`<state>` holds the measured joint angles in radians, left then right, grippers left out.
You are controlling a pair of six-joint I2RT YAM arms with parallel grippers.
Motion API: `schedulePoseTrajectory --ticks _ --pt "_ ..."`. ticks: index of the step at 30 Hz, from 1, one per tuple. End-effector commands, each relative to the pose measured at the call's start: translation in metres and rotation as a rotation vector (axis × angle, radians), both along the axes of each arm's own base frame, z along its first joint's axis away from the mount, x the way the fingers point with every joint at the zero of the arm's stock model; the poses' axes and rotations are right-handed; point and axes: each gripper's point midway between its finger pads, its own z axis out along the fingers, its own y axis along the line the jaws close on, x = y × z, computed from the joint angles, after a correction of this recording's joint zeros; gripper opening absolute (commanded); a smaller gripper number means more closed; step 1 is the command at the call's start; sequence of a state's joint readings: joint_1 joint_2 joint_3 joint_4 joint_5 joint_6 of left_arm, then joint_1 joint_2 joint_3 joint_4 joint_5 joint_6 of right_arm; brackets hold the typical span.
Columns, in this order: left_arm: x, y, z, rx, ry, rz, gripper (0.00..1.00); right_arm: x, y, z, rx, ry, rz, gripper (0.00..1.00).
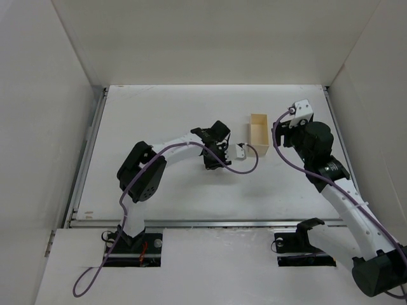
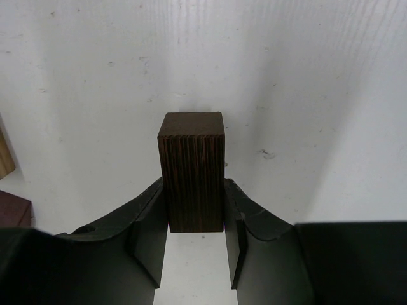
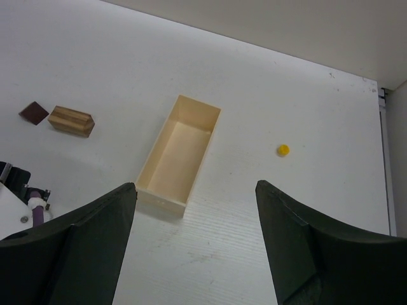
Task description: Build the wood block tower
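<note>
My left gripper (image 2: 195, 189) is shut on a dark brown striped wooden block (image 2: 192, 166), which sticks out past the fingertips over the white table. At the left edge of that view are a pale wood block (image 2: 4, 155) and a reddish-brown piece (image 2: 13, 211). In the right wrist view a tan striped block (image 3: 72, 121) lies flat next to a dark reddish-brown piece (image 3: 33, 113), left of the box. No stacked tower shows. My right gripper (image 3: 196, 187) is open and empty above the table near the box. In the top view the left gripper (image 1: 213, 151) is left of the box.
A pale cream open box (image 3: 179, 153) lies empty on the table, also in the top view (image 1: 259, 133). A tiny yellow bead (image 3: 283, 150) lies to its right. A small white object (image 1: 241, 151) on the purple cable sits by the left gripper. White walls enclose the table.
</note>
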<state>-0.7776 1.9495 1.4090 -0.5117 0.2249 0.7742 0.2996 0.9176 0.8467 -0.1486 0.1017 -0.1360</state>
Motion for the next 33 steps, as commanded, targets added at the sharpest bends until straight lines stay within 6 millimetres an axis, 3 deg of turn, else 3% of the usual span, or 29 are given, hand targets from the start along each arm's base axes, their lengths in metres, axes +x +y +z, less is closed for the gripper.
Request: schedulePoseTrajectory --ticks 1,11,16,20,26,33 --pt "0.012 -0.001 0.010 -0.008 -0.055 -0.036 0.10 0.000 0.001 0.016 0.015 -0.068 0.015 0.81" --pt "0.019 0.004 -0.002 -0.013 -0.035 -0.049 0.11 -0.001 0.004 0.016 0.018 -0.068 0.033 0.81" --pt "0.024 0.004 -0.007 -0.011 -0.051 -0.021 0.23 0.001 0.004 0.013 0.016 -0.059 0.033 0.81" --pt "0.031 0.005 -0.010 0.001 -0.076 0.000 0.26 0.001 0.004 0.013 0.016 -0.059 0.033 0.81" --pt "0.031 0.004 -0.008 0.000 -0.072 0.009 0.45 0.002 0.006 0.010 0.006 -0.051 0.044 0.82" --pt "0.035 0.016 -0.016 0.056 -0.096 0.033 0.54 0.003 0.006 0.012 0.009 -0.060 0.044 0.84"
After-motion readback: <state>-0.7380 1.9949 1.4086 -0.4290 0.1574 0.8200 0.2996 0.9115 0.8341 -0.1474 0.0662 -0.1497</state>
